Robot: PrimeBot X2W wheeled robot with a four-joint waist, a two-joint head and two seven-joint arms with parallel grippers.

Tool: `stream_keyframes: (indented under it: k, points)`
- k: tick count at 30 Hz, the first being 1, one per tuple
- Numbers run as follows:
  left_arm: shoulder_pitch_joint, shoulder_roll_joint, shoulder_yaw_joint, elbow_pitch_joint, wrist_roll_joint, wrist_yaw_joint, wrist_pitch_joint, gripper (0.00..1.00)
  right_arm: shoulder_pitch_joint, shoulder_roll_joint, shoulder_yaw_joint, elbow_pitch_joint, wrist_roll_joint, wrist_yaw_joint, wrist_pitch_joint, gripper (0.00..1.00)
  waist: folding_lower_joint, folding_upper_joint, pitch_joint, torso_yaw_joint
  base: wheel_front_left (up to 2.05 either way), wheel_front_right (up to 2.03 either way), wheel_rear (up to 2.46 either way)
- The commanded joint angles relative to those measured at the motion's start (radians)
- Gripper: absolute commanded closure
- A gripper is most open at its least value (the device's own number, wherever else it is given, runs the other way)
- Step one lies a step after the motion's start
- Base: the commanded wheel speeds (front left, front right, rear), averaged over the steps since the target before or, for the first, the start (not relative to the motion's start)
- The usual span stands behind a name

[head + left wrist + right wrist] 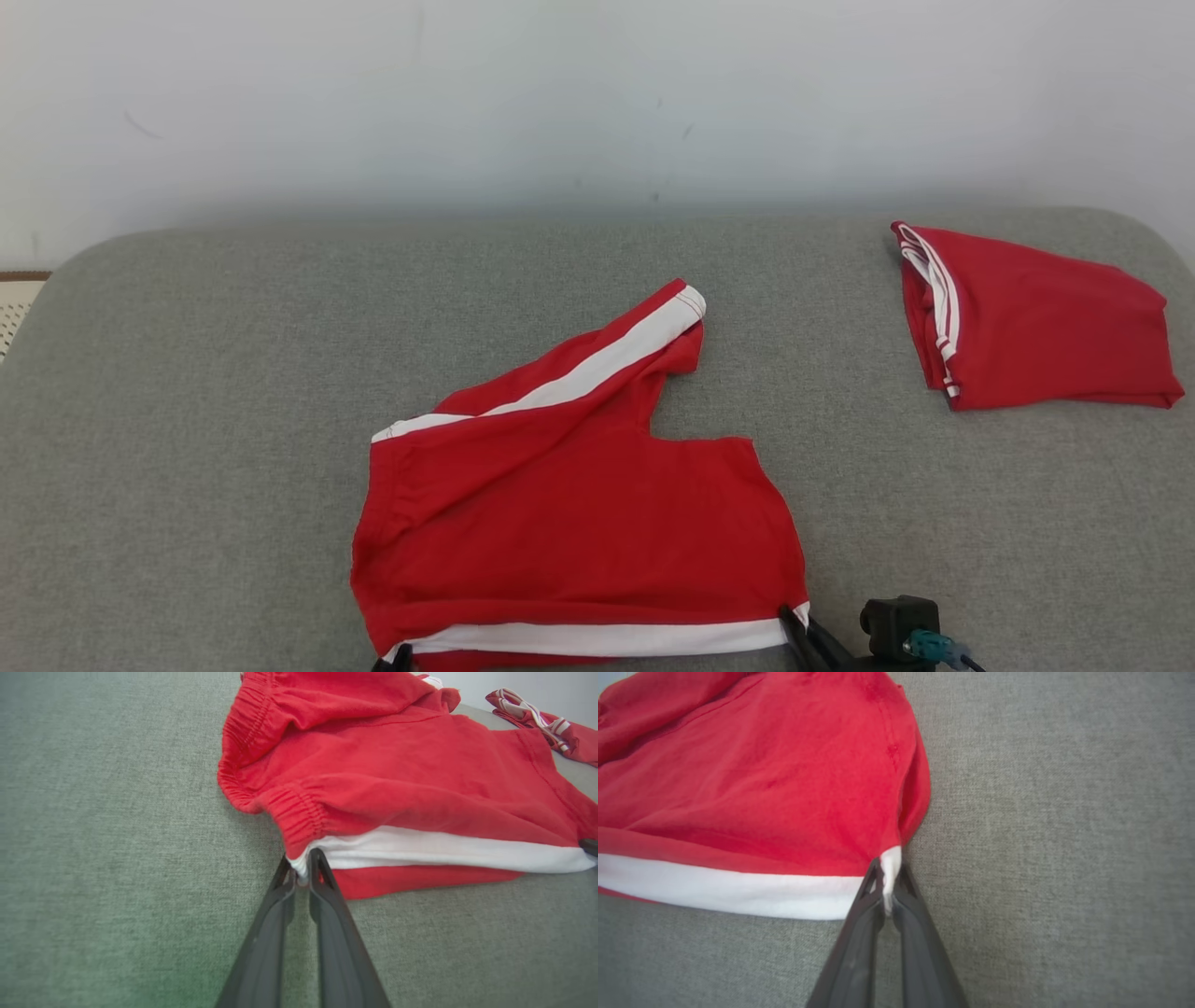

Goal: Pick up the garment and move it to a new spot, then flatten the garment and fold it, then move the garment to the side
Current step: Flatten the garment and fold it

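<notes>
Both sets of fingers are clamped down. The left fingers [273, 914] pinch the white side stripe [444, 851] of the red shorts [579, 523] right at the gathered elastic waistband [299, 816], tips pressed together on the cloth. Over on the other end, the right fingers [859, 933] are clenched on the same stripe at the leg hem corner, with a little tab of white fabric squeezed between them.

From the head view, the shorts lie near the front edge of the grey fabric surface [187, 420], roughly in the middle — the striped side runs along the near edge, from the left fingers [400, 661] across to the right fingers [792, 627]. One leg [607, 359] angles away toward the far right, its own white stripe showing. The cloth is rumpled at the waistband, not yet flat.

Well apart, at the far right of the surface — a second red garment [1036, 322], folded, with thin white stripes at its edge.
</notes>
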Motion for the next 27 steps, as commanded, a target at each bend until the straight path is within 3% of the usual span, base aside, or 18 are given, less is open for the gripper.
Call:
stream_keyframes:
  k: [1,7,14,21,27]
  points:
    - [0.018,0.002,0.006,-0.019,0.015,-0.001,-0.003,1.00,-0.002,-0.003,0.006,0.006,0.015,0.000,-0.011,1.00,0.0000,-0.0001,-0.004,0.001,0.00,0.00,0.00]
    - [0.084,0.001,-0.006,-0.140,0.023,-0.006,-0.003,1.00,0.044,-0.027,0.010,-0.073,0.095,0.000,-0.049,1.00,0.0000,-0.0001,-0.012,0.018,0.00,0.00,0.00]
    - [0.034,0.041,-0.007,-0.250,0.051,-0.012,-0.003,1.00,0.015,-0.077,0.018,-0.245,0.140,0.000,0.008,1.00,0.0000,-0.0001,0.006,0.011,0.00,0.00,0.00]
    - [-0.241,0.149,-0.057,-0.297,0.061,-0.038,0.087,1.00,-0.215,-0.115,0.050,-0.342,0.161,0.000,0.113,1.00,0.0000,-0.0001,0.102,-0.015,0.00,0.00,0.00]
    - [-0.608,0.233,-0.154,-0.262,-0.020,-0.042,0.198,1.00,-0.552,-0.098,-0.002,-0.234,0.220,0.000,0.164,1.00,0.0000,-0.0001,0.227,-0.009,0.00,0.00,0.00]
